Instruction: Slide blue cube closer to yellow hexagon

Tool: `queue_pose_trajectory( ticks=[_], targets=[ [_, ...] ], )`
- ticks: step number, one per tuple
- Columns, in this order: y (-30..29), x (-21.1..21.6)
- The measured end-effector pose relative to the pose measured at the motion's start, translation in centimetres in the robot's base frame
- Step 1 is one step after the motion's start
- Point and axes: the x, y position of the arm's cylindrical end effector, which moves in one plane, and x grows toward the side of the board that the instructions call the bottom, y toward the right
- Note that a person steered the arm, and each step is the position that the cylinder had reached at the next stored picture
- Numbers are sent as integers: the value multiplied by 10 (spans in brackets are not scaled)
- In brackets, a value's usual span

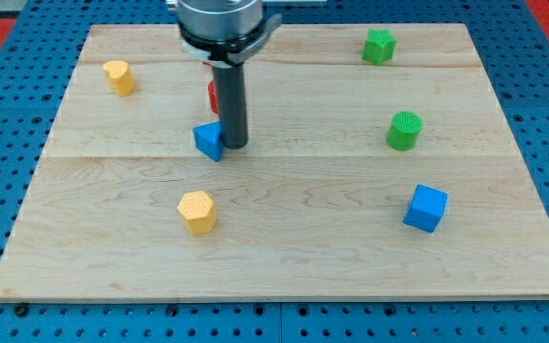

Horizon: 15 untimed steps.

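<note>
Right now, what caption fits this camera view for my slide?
My tip touches a small blue block above the yellow hexagon; blue cube waits right.

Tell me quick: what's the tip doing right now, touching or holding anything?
My tip: no gripper, holds nothing; its end sits against the right side of a small blue block, above the yellow hexagon.

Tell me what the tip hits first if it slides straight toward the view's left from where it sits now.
My tip sits at the right side of the small blue block, apparently touching it. Sliding toward the view's left, it would meet that block first. The blue cube lies far off at the view's right, and the yellow hexagon sits below.
</note>
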Motion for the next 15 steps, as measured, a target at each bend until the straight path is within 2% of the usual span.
queue_pose_trajectory(
  ticks=[1, 2, 4, 5, 6, 7, 8, 9, 10, 11, 14, 15],
  targets=[
    [12, 1],
    [99, -3],
    [260, 63],
    [251, 77],
    [236, 117],
    [270, 115],
    [303, 144],
    [256, 166],
    [200, 164],
    [183, 158],
    [190, 163],
    [234, 188]
  ],
)
